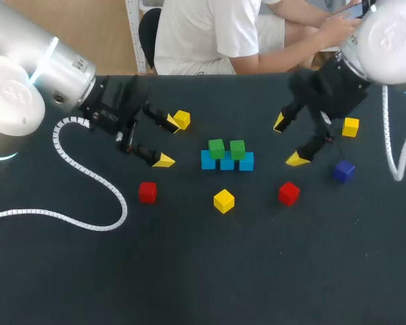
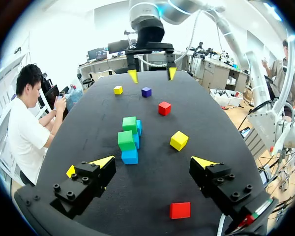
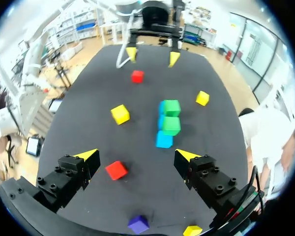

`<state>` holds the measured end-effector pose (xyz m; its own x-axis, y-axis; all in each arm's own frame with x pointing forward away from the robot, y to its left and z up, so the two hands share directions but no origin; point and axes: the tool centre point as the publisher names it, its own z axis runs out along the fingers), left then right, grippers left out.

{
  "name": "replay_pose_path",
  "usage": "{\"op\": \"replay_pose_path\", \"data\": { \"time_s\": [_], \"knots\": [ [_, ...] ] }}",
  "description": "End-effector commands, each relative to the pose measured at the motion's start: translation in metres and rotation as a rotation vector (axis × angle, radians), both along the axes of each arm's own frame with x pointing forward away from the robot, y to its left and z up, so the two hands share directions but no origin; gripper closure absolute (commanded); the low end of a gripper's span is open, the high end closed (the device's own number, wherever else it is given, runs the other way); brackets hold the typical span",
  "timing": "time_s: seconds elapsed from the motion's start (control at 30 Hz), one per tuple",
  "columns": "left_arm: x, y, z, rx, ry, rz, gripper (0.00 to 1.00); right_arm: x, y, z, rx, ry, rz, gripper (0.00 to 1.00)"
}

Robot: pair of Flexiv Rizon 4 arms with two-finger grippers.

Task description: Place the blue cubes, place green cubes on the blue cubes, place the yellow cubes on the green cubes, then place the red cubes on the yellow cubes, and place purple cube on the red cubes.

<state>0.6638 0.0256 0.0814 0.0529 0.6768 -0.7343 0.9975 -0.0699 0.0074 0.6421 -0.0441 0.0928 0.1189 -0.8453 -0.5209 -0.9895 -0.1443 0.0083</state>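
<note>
On the dark table point(image 1: 203, 271), your left arm point(image 1: 27, 81) and right arm point(image 1: 386, 34) flank the stack. Both stand clear of it. The three blue cubes point(image 1: 208, 161) lie in a row running from one arm towards the other, with the two green cubes point(image 1: 216, 147) seated on top, so yellow is your next layer.

Your left gripper point(image 1: 167, 141) is spread wide and empty, and so is your right gripper point(image 1: 289, 141).

The back-left yellow cube point(image 1: 181, 119) sits just beside the left gripper's far fingertip, outside the gap rather than between the fingers. You'd have to shift towards the table's far edge to straddle it. The back-right yellow cube point(image 1: 350, 126) lies beside and behind the right gripper. The middle yellow cube point(image 1: 224, 200) sits near the stack's front, about equally far from both grippers.
</note>
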Motion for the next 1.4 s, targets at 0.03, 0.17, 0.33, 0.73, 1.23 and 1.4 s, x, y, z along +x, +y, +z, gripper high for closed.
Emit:
{"op": "replay_pose_path", "data": {
  "time_s": [0.03,0.17,0.33,0.73,1.23,1.4],
  "knots": [
    [0.002,0.0,-0.001,0.0,0.002,-0.004,0.0,-0.025,0.0,0.002,-0.023,-0.023,0.052,0.0],
    [0.002,0.0,-0.001,0.0,0.002,-0.004,0.0,-0.042,-0.002,-0.009,-0.022,-0.019,0.13,0.0],
    [0.002,0.0,-0.001,0.0,0.002,-0.004,0.0,-0.06,0.001,-0.017,-0.034,-0.036,0.24,0.0],
    [0.002,0.0,-0.001,0.0,0.002,-0.004,0.0,-0.102,0.001,-0.017,-0.072,-0.06,0.373,0.0],
    [0.002,0.0,-0.001,0.0,0.002,-0.004,0.0,-0.129,0.028,-0.018,-0.062,-0.042,0.461,0.0],
    [0.002,0.0,-0.001,0.0,0.002,-0.004,0.0,-0.134,0.038,-0.016,-0.05,-0.064,0.466,0.0]
  ]
}}
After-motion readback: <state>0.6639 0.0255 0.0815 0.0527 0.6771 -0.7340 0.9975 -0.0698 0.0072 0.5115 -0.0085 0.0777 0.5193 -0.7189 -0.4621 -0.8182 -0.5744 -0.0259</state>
